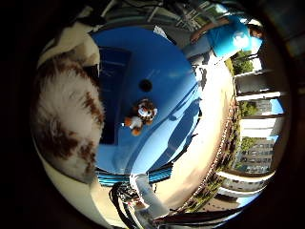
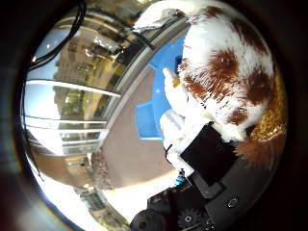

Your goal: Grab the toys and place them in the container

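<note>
A fluffy white plush toy with brown patches (image 2: 226, 62) fills much of both palm views and lies right against the palm. My hand (image 2: 207, 159) shows white and black finger parts curled against the plush, holding it above the table. On the round blue table (image 1: 162, 57) below lies a small orange and white tiger plush (image 1: 140, 116). Beside the tiger stands a dark blue rectangular container (image 1: 113, 71), partly hidden behind the held plush.
A dark round hole (image 1: 145, 85) sits in the table's middle, close to the tiger. A person in a teal shirt (image 1: 228, 36) leans at the table's far edge. Pale paved ground, railings and buildings surround the table.
</note>
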Action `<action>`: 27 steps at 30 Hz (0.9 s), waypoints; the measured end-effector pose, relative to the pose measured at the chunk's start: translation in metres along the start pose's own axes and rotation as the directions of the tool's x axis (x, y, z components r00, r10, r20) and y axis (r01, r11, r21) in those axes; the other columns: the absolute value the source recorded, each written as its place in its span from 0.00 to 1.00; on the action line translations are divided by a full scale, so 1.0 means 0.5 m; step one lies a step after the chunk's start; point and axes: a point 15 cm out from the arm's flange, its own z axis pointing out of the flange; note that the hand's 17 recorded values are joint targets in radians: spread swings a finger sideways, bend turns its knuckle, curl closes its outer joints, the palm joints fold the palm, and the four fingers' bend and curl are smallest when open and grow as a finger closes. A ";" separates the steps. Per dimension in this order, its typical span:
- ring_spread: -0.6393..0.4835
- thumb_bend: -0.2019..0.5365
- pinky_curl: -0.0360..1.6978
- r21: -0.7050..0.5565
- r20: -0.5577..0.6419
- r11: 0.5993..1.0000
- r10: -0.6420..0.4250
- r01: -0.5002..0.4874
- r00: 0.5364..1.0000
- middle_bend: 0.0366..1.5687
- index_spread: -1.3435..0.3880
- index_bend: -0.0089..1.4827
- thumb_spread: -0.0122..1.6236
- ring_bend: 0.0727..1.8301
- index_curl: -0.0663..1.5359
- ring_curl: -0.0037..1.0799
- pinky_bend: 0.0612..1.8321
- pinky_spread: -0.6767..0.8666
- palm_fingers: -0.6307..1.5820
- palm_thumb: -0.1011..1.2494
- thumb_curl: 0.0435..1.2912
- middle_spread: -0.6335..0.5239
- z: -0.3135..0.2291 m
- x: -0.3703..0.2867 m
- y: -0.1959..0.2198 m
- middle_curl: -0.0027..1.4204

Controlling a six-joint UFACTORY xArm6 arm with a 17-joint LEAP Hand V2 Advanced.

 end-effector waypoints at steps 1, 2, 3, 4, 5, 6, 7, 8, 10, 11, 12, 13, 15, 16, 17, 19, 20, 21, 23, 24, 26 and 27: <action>0.48 0.24 0.52 -0.016 -0.004 1.000 -0.002 0.002 1.000 0.73 0.10 0.51 0.70 0.84 0.03 0.71 0.85 0.52 0.67 0.81 0.54 0.31 0.027 -0.005 -0.005 0.86; 0.48 0.24 0.52 -0.036 -0.009 0.999 -0.003 0.003 1.000 0.72 0.10 0.52 0.70 0.84 0.03 0.71 0.84 0.52 0.67 0.80 0.54 0.31 0.057 -0.009 -0.010 0.86; 0.48 0.23 0.52 -0.054 -0.013 0.999 -0.005 0.004 1.000 0.72 0.09 0.52 0.70 0.84 0.03 0.70 0.84 0.52 0.67 0.79 0.54 0.31 0.083 -0.013 -0.012 0.86; 0.48 0.23 0.52 -0.065 -0.016 0.998 -0.005 0.004 1.000 0.72 0.09 0.52 0.70 0.83 0.03 0.70 0.84 0.52 0.67 0.78 0.54 0.31 0.104 -0.016 -0.016 0.86; 0.48 0.23 0.52 -0.079 -0.021 0.997 -0.005 0.003 1.000 0.72 0.09 0.52 0.70 0.83 0.03 0.71 0.84 0.52 0.67 0.77 0.53 0.31 0.124 -0.016 -0.017 0.86; 0.48 0.23 0.52 -0.092 -0.026 0.996 -0.001 -0.001 1.000 0.72 0.08 0.52 0.70 0.83 0.03 0.71 0.84 0.52 0.67 0.77 0.53 0.31 0.140 -0.014 -0.018 0.86; 0.49 0.23 0.52 -0.098 -0.033 0.995 0.002 -0.006 0.999 0.71 0.09 0.53 0.71 0.82 0.03 0.70 0.83 0.52 0.66 0.75 0.52 0.31 0.150 -0.008 -0.019 0.85; 0.49 0.23 0.52 -0.103 -0.036 0.995 0.006 -0.010 0.999 0.70 0.10 0.54 0.71 0.82 0.04 0.70 0.83 0.53 0.66 0.75 0.51 0.31 0.156 -0.003 -0.021 0.85; 0.54 0.20 0.51 -0.119 -0.042 0.993 0.020 -0.025 0.999 0.64 0.16 0.56 0.71 0.77 0.04 0.65 0.79 0.55 0.66 0.69 0.48 0.32 0.166 0.015 -0.020 0.81; 0.56 0.20 0.50 -0.124 -0.045 0.992 0.024 -0.029 0.999 0.58 0.24 0.56 0.71 0.71 0.05 0.62 0.77 0.57 0.60 0.67 0.47 0.33 0.168 0.023 -0.020 0.78; 0.59 0.19 0.50 -0.130 -0.046 0.991 0.021 -0.027 0.999 0.50 0.30 0.52 0.71 0.67 0.04 0.61 0.78 0.57 0.48 0.65 0.46 0.35 0.171 0.028 -0.020 0.75; 0.65 0.19 0.51 -0.139 -0.048 0.990 0.021 -0.028 0.999 0.34 0.38 0.51 0.70 0.59 0.07 0.60 0.75 0.60 0.25 0.62 0.45 0.39 0.176 0.035 -0.019 0.69; 0.71 0.20 0.47 -0.146 -0.048 0.989 0.013 -0.020 0.999 0.25 0.44 0.50 0.70 0.47 0.08 0.52 0.67 0.63 0.18 0.60 0.43 0.44 0.180 0.042 -0.019 0.60; 0.74 0.21 0.43 -0.144 -0.035 0.989 -0.028 0.023 0.999 0.19 0.47 0.47 0.70 0.41 0.08 0.44 0.63 0.65 0.17 0.59 0.42 0.48 0.180 0.049 -0.023 0.55; 0.76 0.22 0.41 -0.135 -0.021 0.988 -0.083 0.080 0.996 0.15 0.49 0.45 0.70 0.37 0.08 0.39 0.60 0.66 0.18 0.59 0.41 0.50 0.179 0.052 -0.030 0.52; 0.79 0.23 0.37 -0.116 -0.015 0.989 -0.095 0.093 0.995 0.10 0.50 0.40 0.70 0.33 0.09 0.34 0.56 0.68 0.19 0.59 0.40 0.53 0.170 0.059 -0.039 0.47; 0.80 0.23 0.36 -0.110 -0.014 0.989 -0.098 0.096 0.995 0.08 0.51 0.36 0.70 0.31 0.09 0.33 0.53 0.69 0.20 0.59 0.39 0.55 0.163 0.062 -0.040 0.44; 0.80 0.23 0.35 -0.103 -0.012 0.989 -0.104 0.102 0.995 0.07 0.51 0.35 0.70 0.30 0.09 0.32 0.52 0.70 0.20 0.59 0.38 0.56 0.156 0.065 -0.042 0.43; 0.82 0.23 0.33 -0.085 -0.009 0.990 -0.112 0.111 0.994 0.06 0.52 0.30 0.70 0.27 0.09 0.30 0.49 0.72 0.21 0.58 0.37 0.58 0.135 0.073 -0.044 0.38; 0.83 0.23 0.32 -0.075 -0.009 0.990 -0.117 0.116 0.993 0.05 0.52 0.28 0.69 0.26 0.10 0.29 0.48 0.72 0.22 0.58 0.37 0.59 0.120 0.077 -0.044 0.36; 0.84 0.23 0.30 -0.057 -0.008 0.991 -0.119 0.119 0.993 0.05 0.53 0.24 0.69 0.24 0.11 0.29 0.47 0.73 0.23 0.58 0.36 0.60 0.092 0.088 -0.043 0.33; 0.84 0.23 0.30 -0.045 -0.008 0.992 -0.118 0.118 0.993 0.05 0.53 0.24 0.69 0.24 0.11 0.28 0.47 0.74 0.23 0.58 0.36 0.61 0.076 0.097 -0.043 0.32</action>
